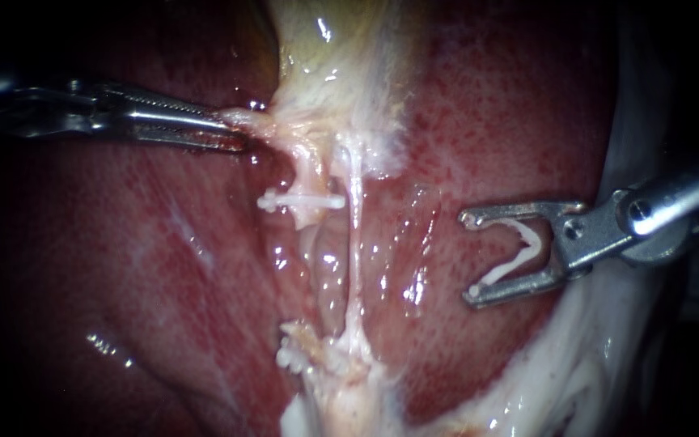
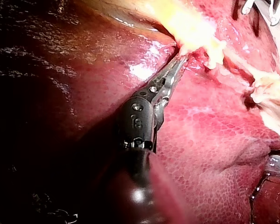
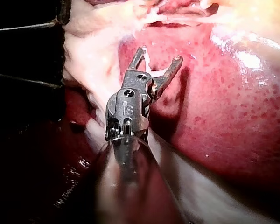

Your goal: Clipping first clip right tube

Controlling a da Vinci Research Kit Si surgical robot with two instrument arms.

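Close endoscope and 2 wrist views share liver (image 1: pixel 123 267).

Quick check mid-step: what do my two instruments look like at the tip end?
Left instrument: bright metal, long slim tapering jaws with fine toothed inner faces, on a dark wrist piece with small screws. Right instrument: grey metal, a fork of two flat straight jaws with hooked tips, a round pivot pin, and a silvery shaft.

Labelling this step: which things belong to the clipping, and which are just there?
Job: right instrument, its loaded clip, right tube, left instrument gripping tissue.
Just there: placed clip on left tube, liver, gallbladder.
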